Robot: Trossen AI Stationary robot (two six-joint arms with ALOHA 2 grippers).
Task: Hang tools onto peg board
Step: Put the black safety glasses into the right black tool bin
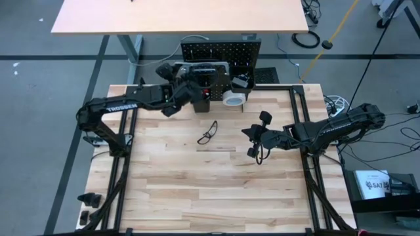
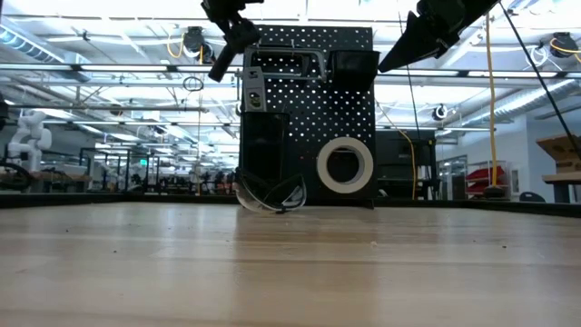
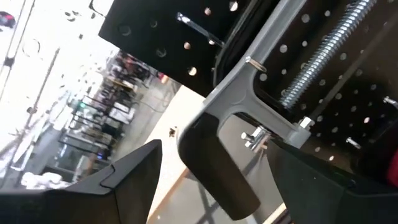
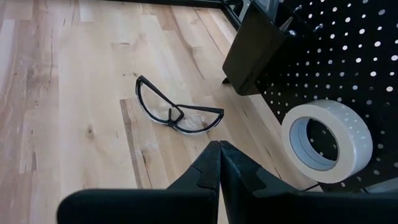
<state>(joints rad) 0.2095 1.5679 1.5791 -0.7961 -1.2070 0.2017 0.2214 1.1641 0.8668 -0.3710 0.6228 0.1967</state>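
The black peg board (image 2: 309,100) stands upright at the table's far edge. A hacksaw with a grey frame and a black handle (image 3: 217,168) hangs high on the board's left part (image 2: 289,65). My left gripper (image 3: 214,149) is open up there, one finger on each side of the handle, with a gap on both sides. A white tape roll (image 4: 326,140) hangs low on the board. My right gripper (image 4: 219,148) is shut and hovers over the table right of centre (image 1: 256,141), holding nothing.
Black-framed safety glasses (image 1: 207,132) lie on the wood in front of the board, between the two arms. A black box bin (image 4: 255,50) sits low on the board's left side. Another tabletop (image 1: 177,16) stands beyond the board. Bare wood stretches toward the near edge.
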